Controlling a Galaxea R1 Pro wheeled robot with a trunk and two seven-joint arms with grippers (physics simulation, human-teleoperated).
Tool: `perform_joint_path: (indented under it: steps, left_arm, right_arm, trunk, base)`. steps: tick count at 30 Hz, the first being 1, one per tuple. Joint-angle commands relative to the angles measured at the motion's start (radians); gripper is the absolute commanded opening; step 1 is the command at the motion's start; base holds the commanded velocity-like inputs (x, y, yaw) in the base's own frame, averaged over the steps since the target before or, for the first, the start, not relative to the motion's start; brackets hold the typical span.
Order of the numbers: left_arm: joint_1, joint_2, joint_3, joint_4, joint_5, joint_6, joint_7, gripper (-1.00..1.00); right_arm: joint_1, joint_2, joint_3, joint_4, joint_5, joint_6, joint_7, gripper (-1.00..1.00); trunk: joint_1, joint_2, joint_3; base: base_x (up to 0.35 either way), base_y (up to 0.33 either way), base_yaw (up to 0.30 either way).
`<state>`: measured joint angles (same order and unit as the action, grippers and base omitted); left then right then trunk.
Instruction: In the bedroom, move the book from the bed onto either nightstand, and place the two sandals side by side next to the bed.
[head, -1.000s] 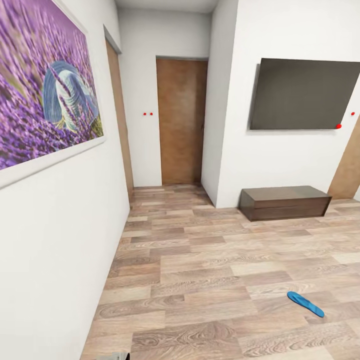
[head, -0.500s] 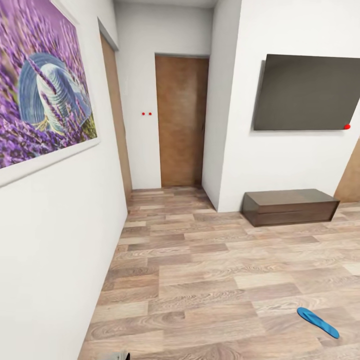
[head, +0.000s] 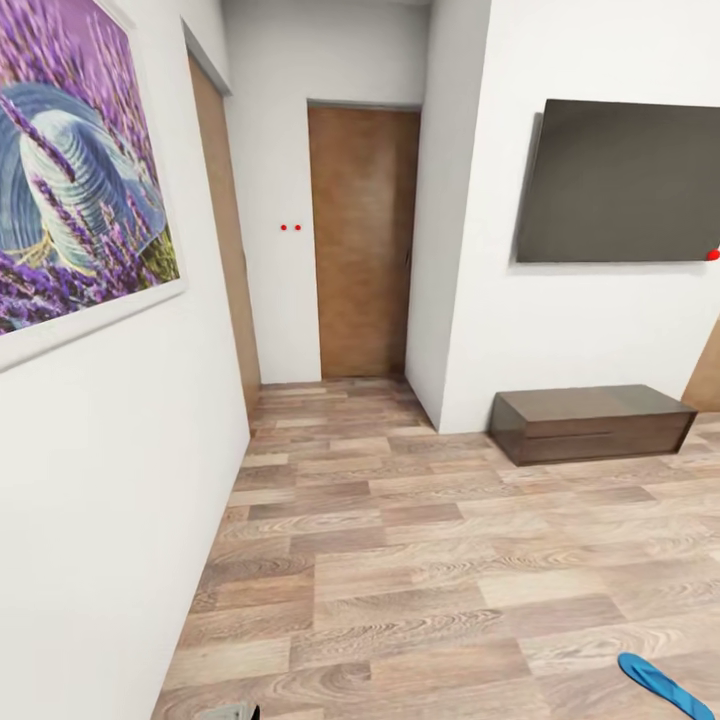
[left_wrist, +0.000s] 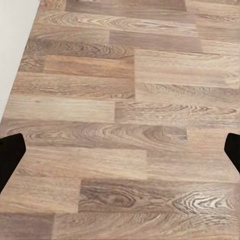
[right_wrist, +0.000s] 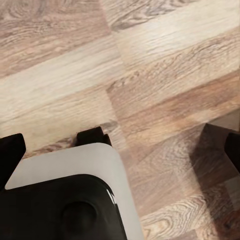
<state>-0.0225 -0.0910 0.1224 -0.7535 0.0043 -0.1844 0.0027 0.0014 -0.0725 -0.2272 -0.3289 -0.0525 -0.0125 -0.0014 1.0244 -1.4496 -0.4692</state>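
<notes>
One lavender painting (head: 80, 170) fills the upper left of my head view on the white wall; right of it a brown door (head: 362, 240) closes the short hallway, then a dark wall TV (head: 620, 182) over a low brown cabinet (head: 592, 422). A blue sandal (head: 665, 686) lies on the plank floor (head: 400, 560) at lower right. My left gripper (left_wrist: 120, 152) and right gripper (right_wrist: 122, 150) both gape open over bare boards
</notes>
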Motion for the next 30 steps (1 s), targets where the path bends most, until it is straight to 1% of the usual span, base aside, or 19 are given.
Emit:
perform_joint_path:
  steps: [1,20,30]
  left_arm:
    - [0.000,-0.001,0.002,0.000,0.000,-0.003,0.000,1.00]
    - [0.000,-0.002,0.000,0.000,-0.001,-0.003,0.000,1.00]
    - [0.000,-0.002,0.000,0.000,-0.001,-0.003,-0.001,1.00]
  right_arm:
    - [0.000,0.000,-0.001,-0.001,-0.006,-0.001,0.000,1.00]
    - [0.000,-0.003,-0.004,-0.003,-0.009,-0.001,0.000,1.00]
    - [0.000,-0.006,-0.005,-0.021,-0.005,-0.002,0.000,1.00]
  trunk:
    - [0.001,0.000,-0.001]
    - [0.001,0.000,-0.001]
    - [0.001,0.000,-0.001]
  base:
    - [0.325,0.000,0.000]
    - [0.325,0.000,0.000]
    - [0.325,0.000,0.000]
